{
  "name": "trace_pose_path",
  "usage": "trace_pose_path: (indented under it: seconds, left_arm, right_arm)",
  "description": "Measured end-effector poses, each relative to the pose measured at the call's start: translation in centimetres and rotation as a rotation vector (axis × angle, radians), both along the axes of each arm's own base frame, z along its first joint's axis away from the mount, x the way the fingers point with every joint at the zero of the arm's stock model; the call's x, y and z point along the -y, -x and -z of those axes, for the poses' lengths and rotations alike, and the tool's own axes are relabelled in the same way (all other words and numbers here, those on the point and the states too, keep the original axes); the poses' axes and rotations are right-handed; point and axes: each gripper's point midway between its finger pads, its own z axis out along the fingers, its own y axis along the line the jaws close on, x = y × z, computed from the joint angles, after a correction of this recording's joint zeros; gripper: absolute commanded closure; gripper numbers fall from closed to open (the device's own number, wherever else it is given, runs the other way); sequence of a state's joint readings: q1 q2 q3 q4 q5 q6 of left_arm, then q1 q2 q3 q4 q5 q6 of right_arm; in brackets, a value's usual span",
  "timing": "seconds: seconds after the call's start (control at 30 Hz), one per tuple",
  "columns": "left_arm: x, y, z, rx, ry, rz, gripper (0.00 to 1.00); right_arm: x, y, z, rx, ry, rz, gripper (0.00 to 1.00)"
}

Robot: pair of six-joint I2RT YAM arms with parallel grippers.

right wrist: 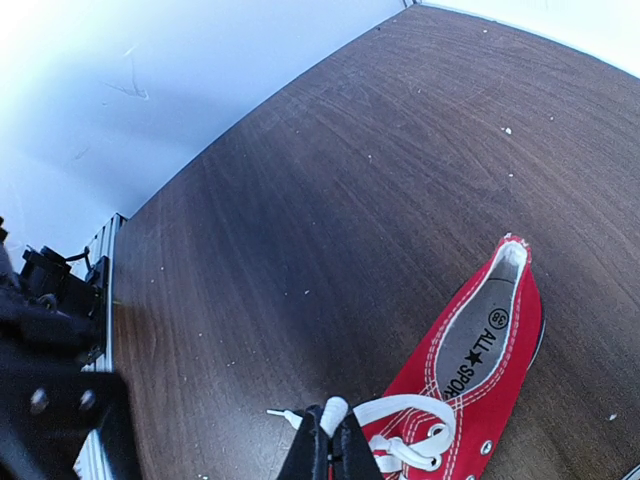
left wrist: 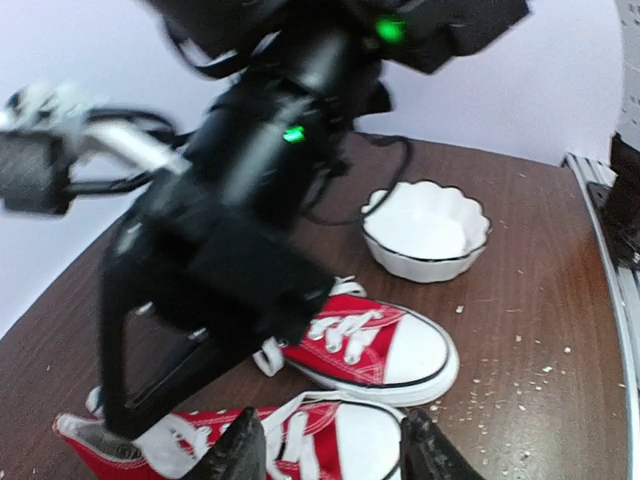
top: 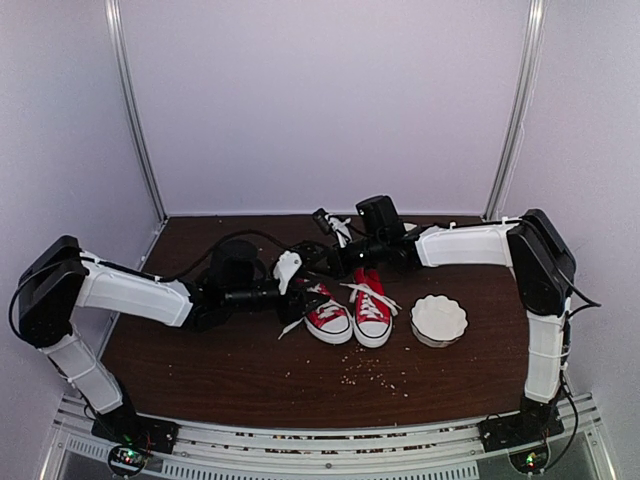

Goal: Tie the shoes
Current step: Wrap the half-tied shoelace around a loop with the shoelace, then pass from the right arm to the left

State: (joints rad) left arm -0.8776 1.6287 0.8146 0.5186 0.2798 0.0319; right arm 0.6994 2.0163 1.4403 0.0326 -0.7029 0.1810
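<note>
On the brown wooden table point(top: 230, 370), two red canvas sneakers point(top: 371, 316) stand side by side, a white scalloped bowl point(top: 439, 319) just right of them.

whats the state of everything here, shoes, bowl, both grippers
shoe nearer the bowl: upright on its sole, laces untied
other shoe: upright, laces untied and loose
bowl: upright, empty
left gripper: jaws open over the other shoe's front
right gripper: jaws shut on a white lace
</note>
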Motion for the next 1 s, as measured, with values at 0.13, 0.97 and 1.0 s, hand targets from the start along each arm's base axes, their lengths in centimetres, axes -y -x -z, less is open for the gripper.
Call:
trace_pose_path:
  seconds: [0.13, 0.97, 1.0]
  left_arm:
    - [-3.9, -4.0, 2.5, -0.097, 0.084, -0.137, 0.51]
    - [-3.1, -8.8, 7.5, -0.171, 0.006, -0.226, 0.85]
    - [-3.1, -8.8, 7.7, -0.172, 0.001, -0.226, 0.89]
  right_arm:
    - [-0.1, 0.1, 0.0, 0.0, 0.0, -0.002, 1.0]
    - [-0.5, 0.3, -0.6, 0.001, -0.005, -0.017, 1.0]
    - [-0.5, 0.3, -0.6, 0.001, -0.006, -0.018, 1.0]
